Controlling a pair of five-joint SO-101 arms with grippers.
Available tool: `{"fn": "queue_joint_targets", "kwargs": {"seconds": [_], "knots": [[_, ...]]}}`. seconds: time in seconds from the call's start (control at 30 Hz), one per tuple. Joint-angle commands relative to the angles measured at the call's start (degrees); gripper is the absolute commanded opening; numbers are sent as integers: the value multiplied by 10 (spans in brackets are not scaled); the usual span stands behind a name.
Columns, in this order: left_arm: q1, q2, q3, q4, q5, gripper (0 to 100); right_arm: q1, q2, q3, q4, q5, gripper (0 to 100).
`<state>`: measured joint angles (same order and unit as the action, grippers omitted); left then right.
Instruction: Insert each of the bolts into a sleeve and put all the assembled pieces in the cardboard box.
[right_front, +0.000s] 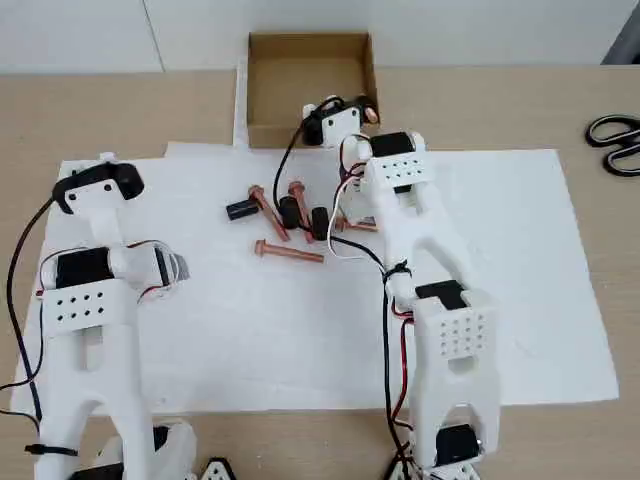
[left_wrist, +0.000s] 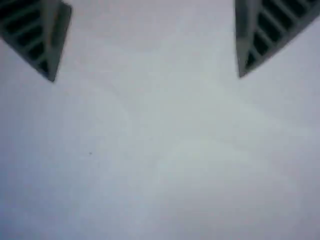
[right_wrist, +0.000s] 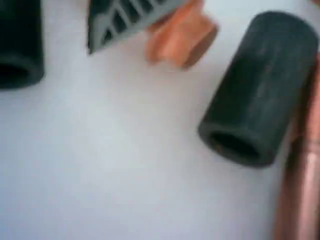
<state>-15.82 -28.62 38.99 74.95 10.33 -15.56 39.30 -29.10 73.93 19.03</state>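
Cardboard box sat open-topped at the table's far edge, beyond the loose parts. Three black sleeves lay on their sides on the white sheet: left sleeve, middle sleeve, right sleeve. Copper diagonal bolt lay between left and middle sleeves, second bolt between middle and right. Lone bolt lay flat crosswise, just nearer the arms' bases.

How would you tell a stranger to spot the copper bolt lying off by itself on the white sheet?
From the cardboard box at the far side of the table, move onto the white sheet to the cluster of copper bolts and black sleeves. The bolt is the one farthest from the box, lying almost crosswise with no sleeve against it, while its neighbours slant among the sleeves.
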Motion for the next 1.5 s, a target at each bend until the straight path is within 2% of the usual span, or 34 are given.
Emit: {"fn": "queue_joint_targets", "kwargs": {"seconds": [0.0,0.27,0.5,0.83,1.03,1.17,1.27,1.4,1.47], "knots": [[-2,-7,-1,-10,3,222,3,4,-24,-17,5,208],[-2,-7,-1,-10,2,222,5,28,-24,-23,4,205],[-1,-7,-1,-10,2,222,17,27,-60,-8,2,80],[1,-7,-1,-10,2,222,32,15,-70,18,-1,74],[11,-7,-6,-11,-1,222,42,-60,-124,95,-47,74],[62,-5,-15,-14,-53,222,43,-105,-161,170,-70,74],[91,-4,-24,-13,-57,222,43,-139,-164,215,-88,72],[94,-3,-32,-14,-56,222,64,-190,-149,232,-140,2],[97,-3,-32,-14,-56,222,80,-221,-119,233,-164,10]]}}
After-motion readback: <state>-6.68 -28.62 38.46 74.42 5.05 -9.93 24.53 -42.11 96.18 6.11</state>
